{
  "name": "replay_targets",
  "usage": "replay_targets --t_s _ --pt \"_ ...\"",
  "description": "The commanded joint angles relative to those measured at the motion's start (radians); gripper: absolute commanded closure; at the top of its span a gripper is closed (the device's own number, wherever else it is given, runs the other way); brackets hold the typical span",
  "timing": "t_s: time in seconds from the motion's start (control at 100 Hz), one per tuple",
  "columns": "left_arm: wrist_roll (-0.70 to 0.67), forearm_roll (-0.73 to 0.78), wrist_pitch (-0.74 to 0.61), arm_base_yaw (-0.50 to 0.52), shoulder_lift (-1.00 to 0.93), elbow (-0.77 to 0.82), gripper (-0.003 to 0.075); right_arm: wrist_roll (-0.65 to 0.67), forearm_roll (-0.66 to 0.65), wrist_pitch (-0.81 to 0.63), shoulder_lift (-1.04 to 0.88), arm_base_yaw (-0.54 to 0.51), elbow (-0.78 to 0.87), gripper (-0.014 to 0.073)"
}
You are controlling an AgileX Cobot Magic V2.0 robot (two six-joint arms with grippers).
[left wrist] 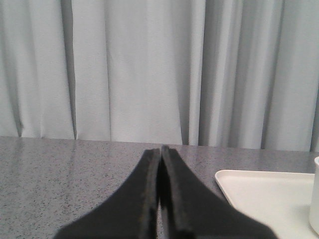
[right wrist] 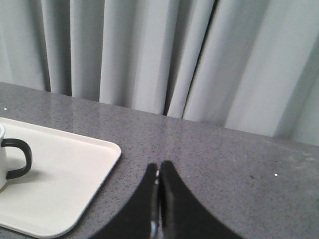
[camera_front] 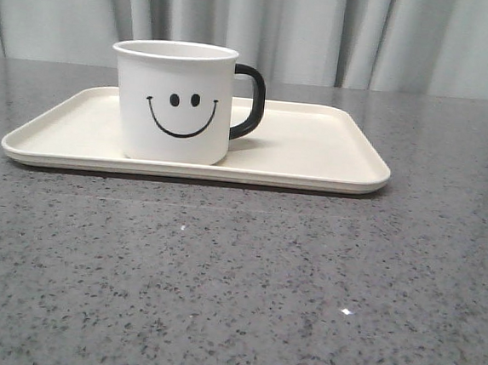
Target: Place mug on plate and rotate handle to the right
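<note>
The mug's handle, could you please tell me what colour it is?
Black, against the white mug; the handle shows best in the front view.

Only the two claws show, each seen from its own wrist camera; no arm appears in the front view. The left claw [left wrist: 160, 199] is matt black, with two broad fingers that taper from wide bases to narrow, blunt tips, and their inner edges look slightly rough. The right claw [right wrist: 158, 199] is the same black, with the same tapering shape, and a thin pale seam runs between its fingers [right wrist: 174, 209]. No cables, screws or markings can be made out.
</note>
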Motion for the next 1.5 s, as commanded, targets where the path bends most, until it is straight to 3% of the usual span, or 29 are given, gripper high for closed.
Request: replay_targets --t_s 0.0,0.24,0.5,1.1,1.23,1.49 --pt "-0.012 -0.010 -0.067 0.001 -0.029 0.010 0.0740 -0.003 0.055 -0.121 -0.051 0.014 0.064 0.0654" --pt "-0.012 -0.010 -0.067 0.001 -0.029 0.010 0.0740 -0.003 0.118 -0.198 -0.199 0.015 0.280 0.0654" --pt "-0.012 -0.010 -0.067 0.001 -0.029 0.010 0.0740 -0.003 0.181 -0.255 -0.268 0.015 0.395 0.0654" --pt "-0.012 -0.010 -0.067 0.001 -0.029 0.010 0.0740 -0.004 0.186 -0.259 -0.361 0.015 0.456 0.0654" --pt "-0.012 -0.010 -0.067 0.001 -0.029 0.010 0.0740 -0.003 0.253 -0.271 -0.361 0.015 0.456 0.0654" --pt "-0.012 -0.010 -0.067 0.001 -0.029 0.010 0.0740 -0.004 0.258 -0.316 -0.361 0.015 0.456 0.0654"
